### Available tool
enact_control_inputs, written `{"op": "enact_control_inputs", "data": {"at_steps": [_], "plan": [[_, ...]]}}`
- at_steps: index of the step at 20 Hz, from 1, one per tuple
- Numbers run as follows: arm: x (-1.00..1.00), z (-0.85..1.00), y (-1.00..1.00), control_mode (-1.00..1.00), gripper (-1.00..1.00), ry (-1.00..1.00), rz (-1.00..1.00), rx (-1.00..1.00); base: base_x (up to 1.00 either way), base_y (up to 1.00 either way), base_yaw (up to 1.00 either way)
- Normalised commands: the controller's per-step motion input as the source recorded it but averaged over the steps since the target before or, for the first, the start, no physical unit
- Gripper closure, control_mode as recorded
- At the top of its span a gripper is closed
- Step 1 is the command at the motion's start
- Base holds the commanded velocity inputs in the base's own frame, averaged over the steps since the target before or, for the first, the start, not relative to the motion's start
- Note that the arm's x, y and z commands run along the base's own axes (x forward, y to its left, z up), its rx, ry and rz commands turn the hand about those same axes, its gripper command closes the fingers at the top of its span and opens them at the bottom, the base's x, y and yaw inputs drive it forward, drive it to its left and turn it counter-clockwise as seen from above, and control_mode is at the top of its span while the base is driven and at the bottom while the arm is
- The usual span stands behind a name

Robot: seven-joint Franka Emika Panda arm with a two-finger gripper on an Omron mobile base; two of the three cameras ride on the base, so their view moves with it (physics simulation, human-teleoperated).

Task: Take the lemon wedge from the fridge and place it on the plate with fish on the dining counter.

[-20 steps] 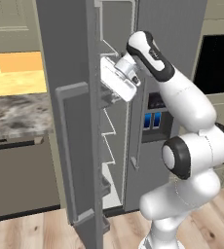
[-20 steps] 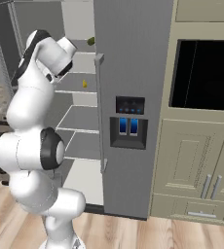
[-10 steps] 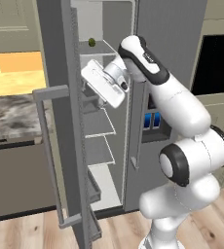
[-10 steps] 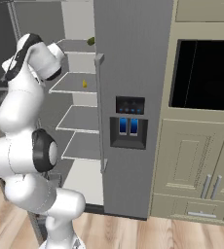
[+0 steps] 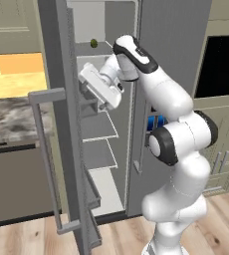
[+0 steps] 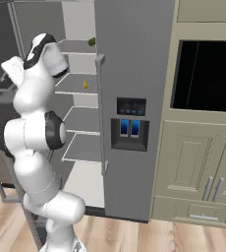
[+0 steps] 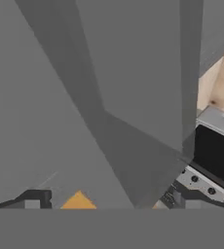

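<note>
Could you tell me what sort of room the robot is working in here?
A rendered home kitchen, it seems: an open grey fridge with shelves, a built-in black oven among panelled cabinets, and a granite counter.

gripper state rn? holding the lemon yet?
Gripper: open, holding nothing. Lemon wedge sits on a fridge shelf.

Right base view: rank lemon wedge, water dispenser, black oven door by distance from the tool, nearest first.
Tool at far left, by the open fridge.
1. lemon wedge, on a fridge shelf.
2. water dispenser, on the shut fridge door.
3. black oven door, far right.
</note>
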Motion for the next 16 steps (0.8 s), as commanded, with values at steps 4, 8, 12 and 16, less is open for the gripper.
{"op": "enact_control_inputs", "data": {"at_steps": [4,8,12,16], "plan": [[0.86,-1.0,1.0,-1.0,-1.0,0.0,0.0,0.0,0.0,0.0,0.0],[0.49,-1.0,1.0,-1.0,-1.0,-0.01,0.0,0.0,0.0,0.0,0.0],[0.0,-0.04,0.23,-1.0,-1.0,-0.06,0.03,0.04,0.0,0.0,0.0],[-1.0,0.82,-0.31,-1.0,-1.0,-0.66,-0.07,-0.01,0.0,0.0,0.0]]}}
